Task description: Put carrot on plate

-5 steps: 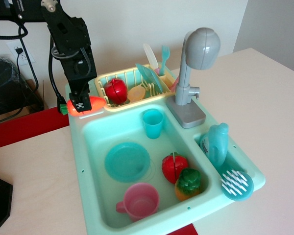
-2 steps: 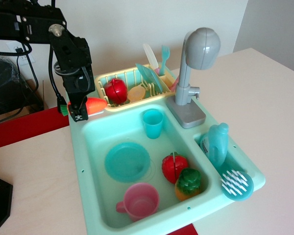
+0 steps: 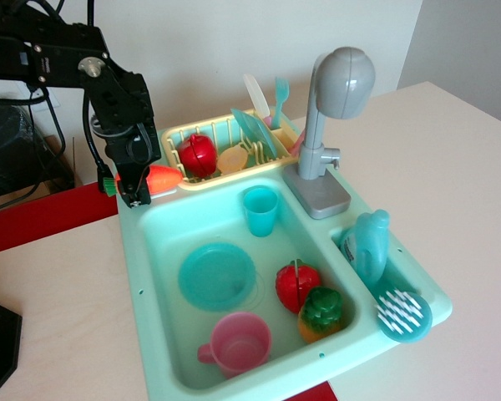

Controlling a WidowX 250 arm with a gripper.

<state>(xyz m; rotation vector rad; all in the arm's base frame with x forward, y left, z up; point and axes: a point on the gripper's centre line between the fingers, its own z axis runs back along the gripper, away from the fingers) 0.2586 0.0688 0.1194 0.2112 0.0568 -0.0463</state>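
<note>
End effector [image 3: 134, 189] clamped on carrot [image 3: 159, 178], no legible writing anywhere.

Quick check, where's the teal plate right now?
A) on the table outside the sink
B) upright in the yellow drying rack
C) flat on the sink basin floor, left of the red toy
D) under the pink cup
C: the plate lies flat on the floor of the sink, left of the red toy and apart from the pink cup.
</note>
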